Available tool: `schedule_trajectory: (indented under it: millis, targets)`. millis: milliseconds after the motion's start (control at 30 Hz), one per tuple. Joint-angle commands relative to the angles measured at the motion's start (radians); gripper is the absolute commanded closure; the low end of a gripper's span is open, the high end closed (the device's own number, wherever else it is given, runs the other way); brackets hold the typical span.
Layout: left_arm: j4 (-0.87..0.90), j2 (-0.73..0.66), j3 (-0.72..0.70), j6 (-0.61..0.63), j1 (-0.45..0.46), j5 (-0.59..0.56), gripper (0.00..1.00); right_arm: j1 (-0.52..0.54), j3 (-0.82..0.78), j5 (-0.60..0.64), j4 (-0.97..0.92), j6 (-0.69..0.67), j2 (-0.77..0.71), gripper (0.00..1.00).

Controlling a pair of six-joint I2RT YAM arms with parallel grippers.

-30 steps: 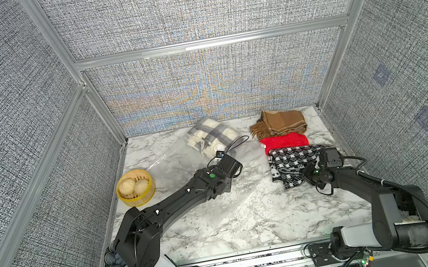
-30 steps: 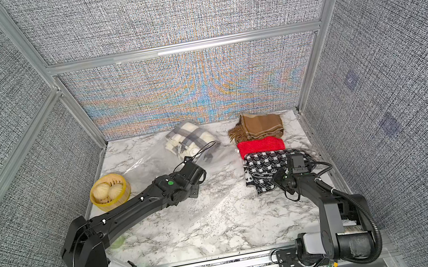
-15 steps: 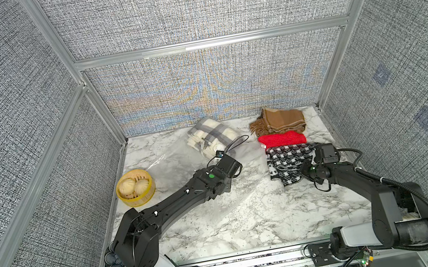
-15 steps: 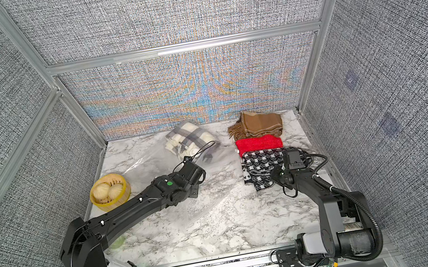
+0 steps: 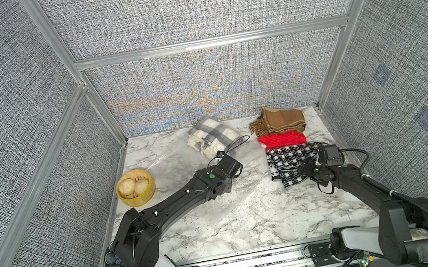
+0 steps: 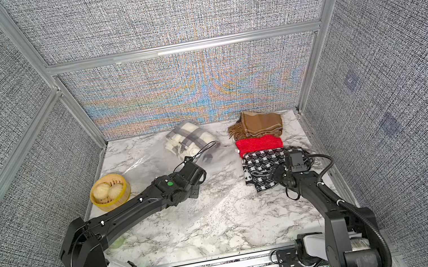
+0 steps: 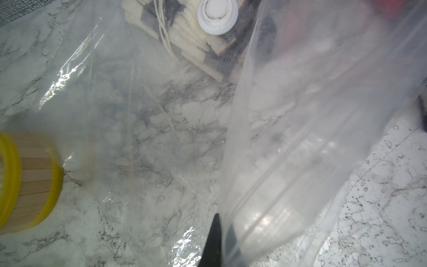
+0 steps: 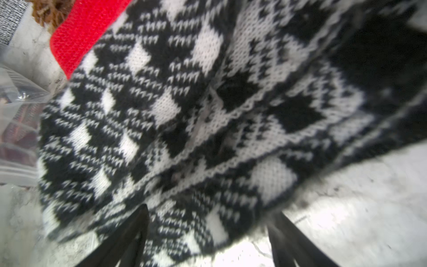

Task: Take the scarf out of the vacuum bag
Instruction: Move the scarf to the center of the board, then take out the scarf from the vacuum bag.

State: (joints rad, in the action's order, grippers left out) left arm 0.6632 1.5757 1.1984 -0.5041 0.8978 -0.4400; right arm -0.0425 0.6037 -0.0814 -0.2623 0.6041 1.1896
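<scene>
Right wrist view: our right claw [image 8: 209, 216] stands spread above the black-and-white scarf [image 8: 184, 104], which lies on the counter [image 5: 252, 222] beside the red scarf [image 5: 282, 139], so we judge this the release. Our left claw [image 7: 221, 231] is pinched on the vacuum bag [image 7: 300, 138] film (no writing reads anywhere, the valve [image 7: 217, 16] included). Farther in, the plaid scarf [image 5: 211, 134] lies inside the bag, and we think the next reach must bring the black-and-white one in through the held mouth.

The clear vacuum bag [image 5: 183, 170] lies spread out, a cream-grey plaid scarf [image 5: 211, 136] inside its far end.
</scene>
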Motion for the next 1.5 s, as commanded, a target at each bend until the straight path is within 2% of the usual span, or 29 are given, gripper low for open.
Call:
schedule_trajectory:
  millis: [0,200,267,333,467,500,633,667,800,867,967,1100,1167,1233,1267,1333,1467]
  targets:
    - [0.013,-0.022,0.000,0.010,0.001,0.009,1.00,0.003,-0.024,0.002,-0.059,0.006,-0.084,0.19]
    - [0.015,-0.023,0.003,0.015,0.002,0.009,1.00,0.011,-0.100,-0.146,-0.040,0.015,-0.276,0.19]
    - [0.016,-0.029,0.003,0.016,0.001,0.007,1.00,0.015,-0.118,-0.249,0.014,0.010,-0.302,0.19]
    - [0.013,-0.040,-0.001,0.017,0.003,0.003,1.00,0.067,-0.124,-0.270,0.052,0.015,-0.325,0.18]
    - [0.009,-0.070,-0.008,0.028,0.003,0.006,1.00,0.407,-0.040,0.079,-0.068,-0.019,-0.335,0.13]
    - [0.007,-0.078,-0.010,0.027,0.003,0.013,1.00,0.476,-0.032,0.126,-0.068,-0.010,-0.323,0.13]
    - [-0.006,-0.105,-0.022,0.026,0.005,0.035,1.00,0.681,-0.057,0.186,0.112,0.030,-0.221,0.11]
    - [-0.009,-0.112,-0.025,0.025,0.005,0.035,1.00,0.731,-0.045,0.202,0.158,0.027,-0.167,0.05]
    - [-0.005,-0.112,-0.020,0.021,0.006,0.063,1.00,0.885,0.046,0.234,0.348,-0.020,0.083,0.05]
    - [-0.010,-0.114,-0.023,0.019,0.006,0.070,1.00,0.914,0.079,0.225,0.455,-0.022,0.174,0.08]
    - [-0.013,-0.115,-0.026,0.016,0.006,0.072,1.00,0.914,0.130,0.223,0.591,0.007,0.319,0.24]
    - [-0.021,-0.142,-0.037,0.009,0.006,0.069,1.00,0.882,0.242,0.225,0.587,0.029,0.480,0.40]
    - [-0.012,-0.164,-0.040,0.006,0.006,0.052,1.00,0.865,0.249,0.232,0.660,0.033,0.537,0.48]
    - [-0.009,-0.191,-0.047,0.002,0.006,0.033,1.00,0.828,0.284,0.181,0.707,0.006,0.598,0.62]
    - [-0.012,-0.205,-0.052,0.002,0.006,0.029,1.00,0.809,0.323,0.162,0.679,0.003,0.630,0.64]
    - [-0.032,-0.225,-0.070,-0.004,0.006,0.036,1.00,0.774,0.380,0.122,0.632,-0.003,0.682,0.64]
    - [-0.150,-0.232,-0.131,0.033,0.006,0.097,1.00,0.757,0.427,0.101,0.719,0.007,0.772,0.39]
